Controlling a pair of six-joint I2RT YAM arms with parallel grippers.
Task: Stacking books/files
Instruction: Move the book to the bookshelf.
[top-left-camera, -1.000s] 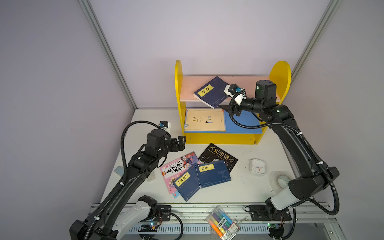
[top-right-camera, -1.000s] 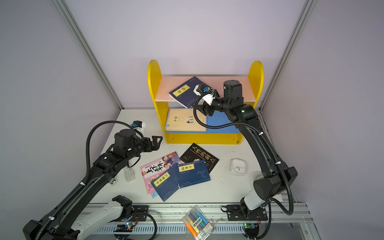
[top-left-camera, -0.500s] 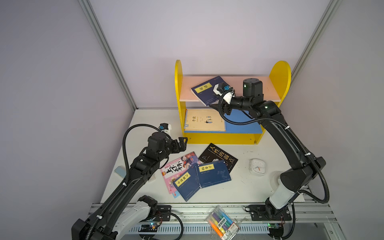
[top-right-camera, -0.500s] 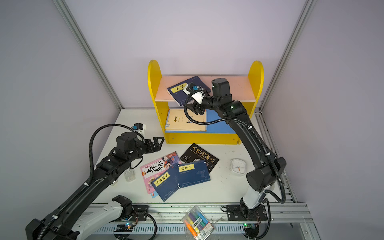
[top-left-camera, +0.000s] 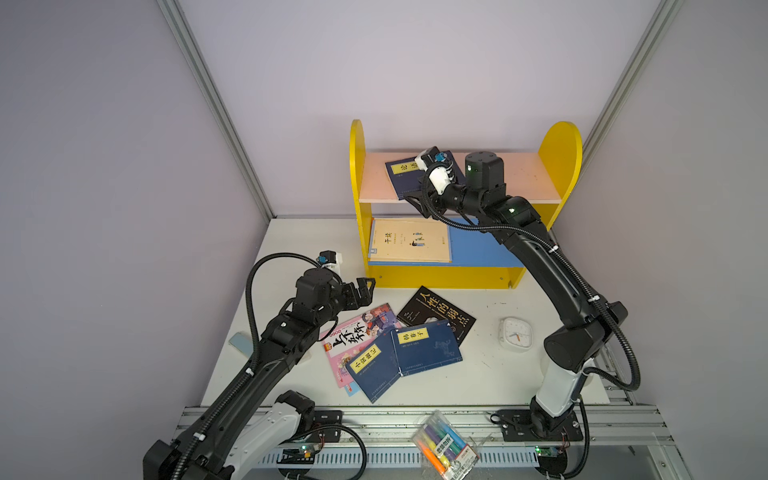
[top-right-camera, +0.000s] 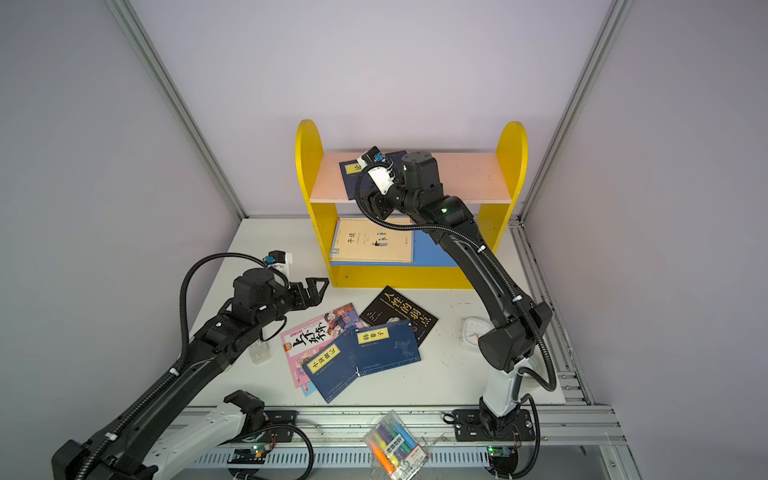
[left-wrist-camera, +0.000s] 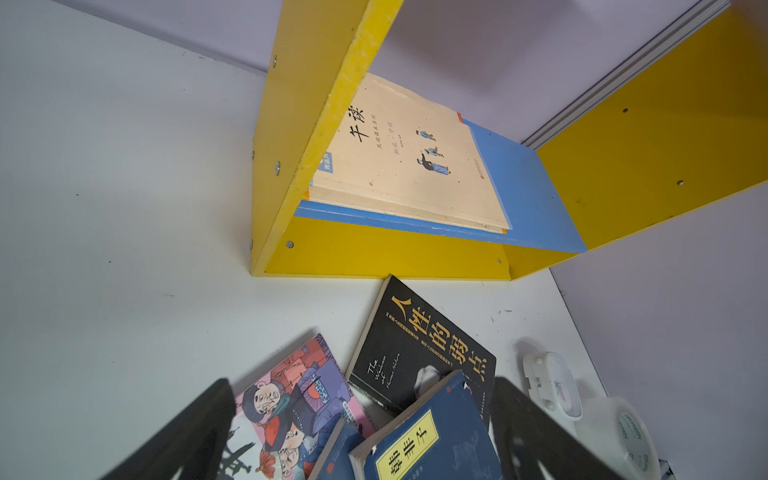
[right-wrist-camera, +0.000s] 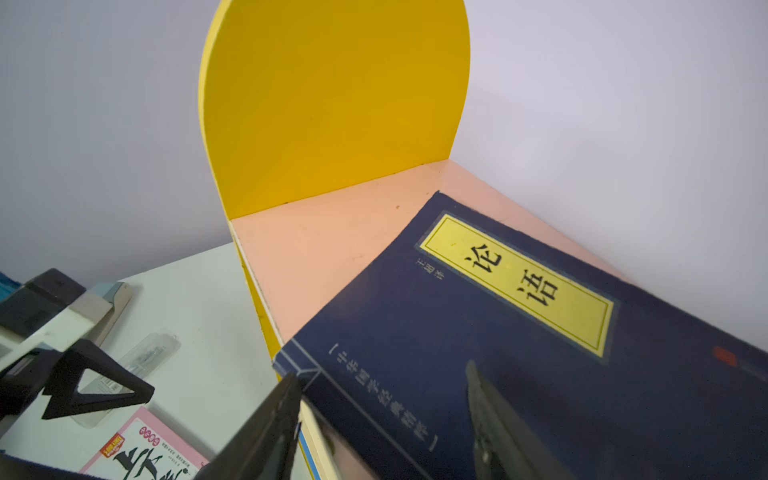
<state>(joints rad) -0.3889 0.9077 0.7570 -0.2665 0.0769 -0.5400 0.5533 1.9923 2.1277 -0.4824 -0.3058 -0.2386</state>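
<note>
Shelved: navy book (top-left-camera: 400, 185) above, cream book (top-left-camera: 409, 241) below; other books (top-left-camera: 428, 347) overlap on table (top-left-camera: 490, 374).

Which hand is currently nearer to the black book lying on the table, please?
Left. The left hand hovers by the pink book, next to the black book; the right hand is up on the top shelf at the navy book, farther away.

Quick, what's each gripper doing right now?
Left gripper: open, holding nothing.
Right gripper: jaws straddle a corner of the navy book; grip cannot be told.
</note>
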